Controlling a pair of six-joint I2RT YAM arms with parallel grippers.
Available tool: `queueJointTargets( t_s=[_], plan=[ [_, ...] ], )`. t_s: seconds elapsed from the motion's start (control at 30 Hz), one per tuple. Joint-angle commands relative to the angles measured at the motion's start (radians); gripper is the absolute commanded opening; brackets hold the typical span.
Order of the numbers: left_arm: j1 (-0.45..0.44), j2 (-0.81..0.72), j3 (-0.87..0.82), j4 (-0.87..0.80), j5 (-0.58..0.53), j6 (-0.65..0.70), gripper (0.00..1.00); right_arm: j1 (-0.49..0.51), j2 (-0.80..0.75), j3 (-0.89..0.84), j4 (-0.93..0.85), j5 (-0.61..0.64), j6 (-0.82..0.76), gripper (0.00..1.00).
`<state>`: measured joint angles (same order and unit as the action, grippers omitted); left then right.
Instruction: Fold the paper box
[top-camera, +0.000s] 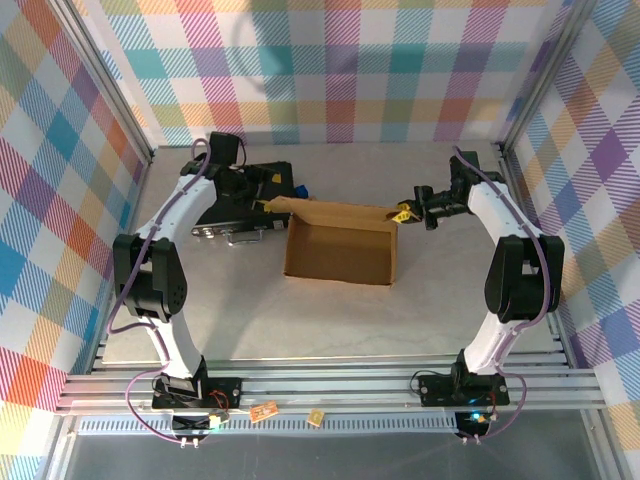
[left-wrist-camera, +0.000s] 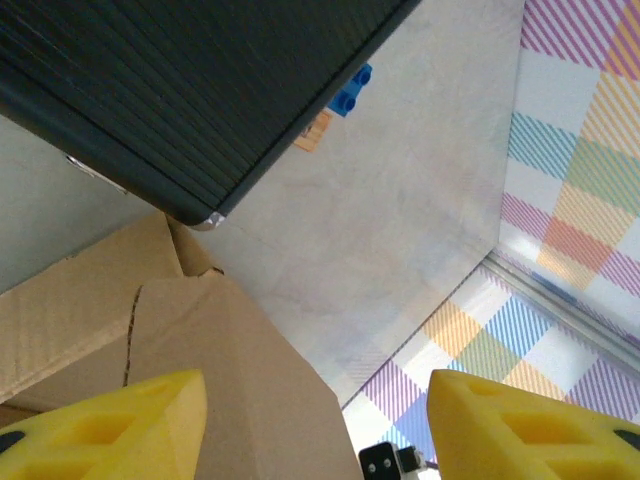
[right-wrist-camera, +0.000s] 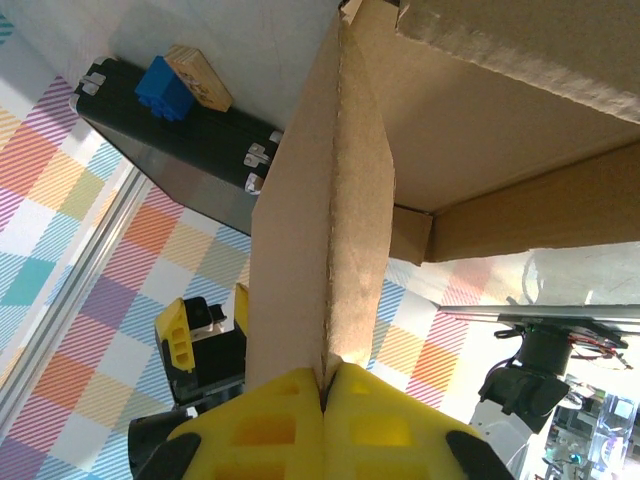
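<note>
The paper box (top-camera: 340, 250) is brown corrugated cardboard, standing as an open shallow tray at the table's middle. My right gripper (top-camera: 403, 212) is at its far right corner. In the right wrist view this gripper (right-wrist-camera: 325, 400) is shut on the edge of a doubled cardboard flap (right-wrist-camera: 320, 230) that rises straight from the pads. My left gripper (top-camera: 265, 205) is at the box's far left corner. Its yellow fingers (left-wrist-camera: 110, 430) stand wide apart, open, with a cardboard panel (left-wrist-camera: 220, 390) lying between them close to the left one.
A black rectangular case (top-camera: 240, 195) lies just behind the box's left end, below my left gripper (left-wrist-camera: 315, 430). A blue block (right-wrist-camera: 165, 88) and a small wooden block (right-wrist-camera: 198, 78) rest beside it. Plaid walls enclose the table on three sides.
</note>
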<state>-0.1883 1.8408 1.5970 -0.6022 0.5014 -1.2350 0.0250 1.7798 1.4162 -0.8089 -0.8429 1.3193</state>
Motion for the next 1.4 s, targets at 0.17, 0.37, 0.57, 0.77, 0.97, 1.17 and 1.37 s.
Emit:
queueJointTargets(
  t_s=[0.17, 0.37, 0.57, 0.77, 0.97, 1.17, 1.37],
  plan=[
    [-0.034, -0.087, -0.061, 0.026, 0.067, -0.014, 0.59, -0.005, 0.026, 0.041, 0.012, -0.029, 0.001, 0.0],
    [-0.058, -0.132, -0.129, 0.108, 0.07, -0.105, 0.59, -0.005, 0.026, 0.038, 0.019, -0.027, 0.004, 0.0],
    [-0.101, -0.148, -0.187, 0.224, 0.087, -0.228, 0.59, -0.004, 0.027, 0.032, 0.033, -0.03, -0.004, 0.0],
    [-0.115, -0.149, -0.216, 0.268, 0.086, -0.259, 0.48, -0.004, 0.035, 0.039, 0.027, -0.026, -0.055, 0.0],
    [-0.122, -0.165, -0.264, 0.261, 0.077, -0.237, 0.27, -0.004, 0.051, 0.07, -0.016, 0.002, -0.215, 0.0],
    [-0.155, -0.173, -0.313, 0.271, 0.08, -0.218, 0.26, -0.004, 0.031, 0.062, -0.055, 0.061, -0.393, 0.0],
    [-0.205, -0.157, -0.341, 0.289, 0.074, -0.216, 0.24, -0.004, -0.004, 0.01, -0.068, 0.099, -0.476, 0.0]
  ],
)
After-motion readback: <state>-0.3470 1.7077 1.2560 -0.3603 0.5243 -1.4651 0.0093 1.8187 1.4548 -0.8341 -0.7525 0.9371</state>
